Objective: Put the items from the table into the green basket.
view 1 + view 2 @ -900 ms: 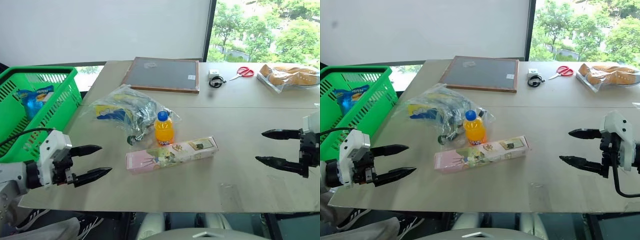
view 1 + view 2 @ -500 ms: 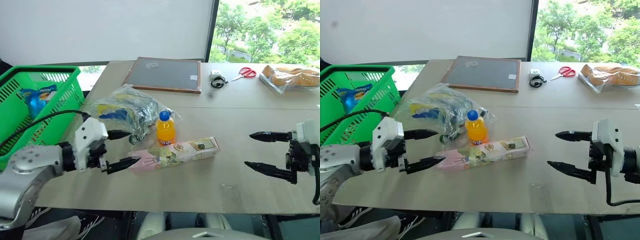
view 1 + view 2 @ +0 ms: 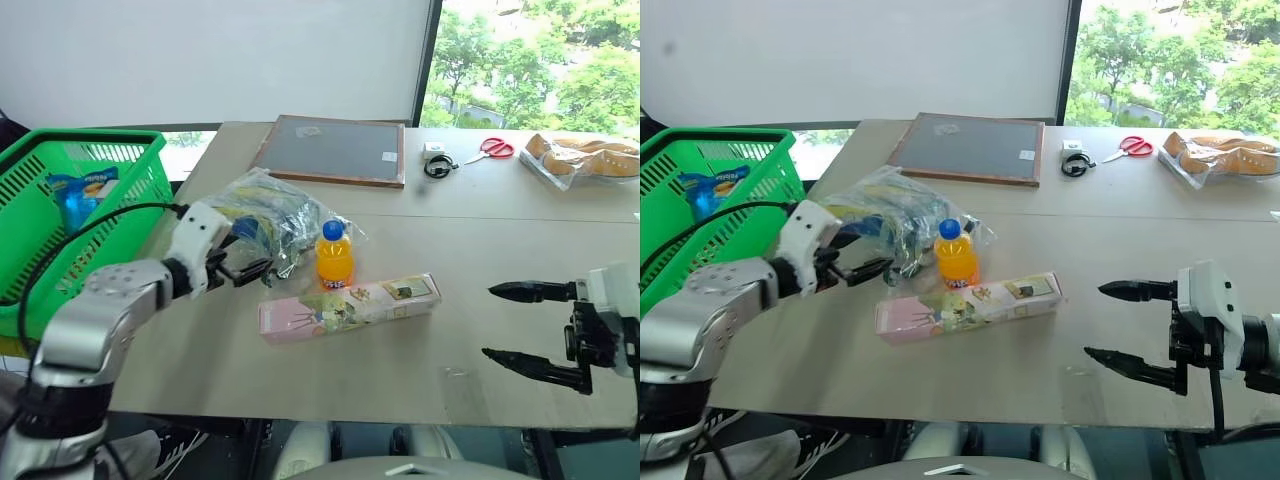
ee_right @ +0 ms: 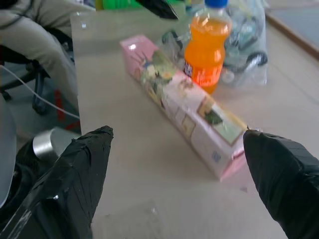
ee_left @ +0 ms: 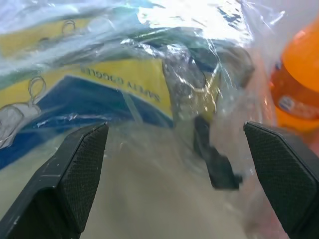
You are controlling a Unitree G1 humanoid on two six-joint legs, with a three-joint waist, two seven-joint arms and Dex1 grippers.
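A white wall (image 3: 220, 55) beside a window (image 3: 540, 50) onto green trees

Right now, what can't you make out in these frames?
- Contents of the clear bag: crinkled film glare in the left wrist view blurs the print.
- Blue packet in the green basket: head views, label too small.
- Pink carton text: right wrist view, too small.
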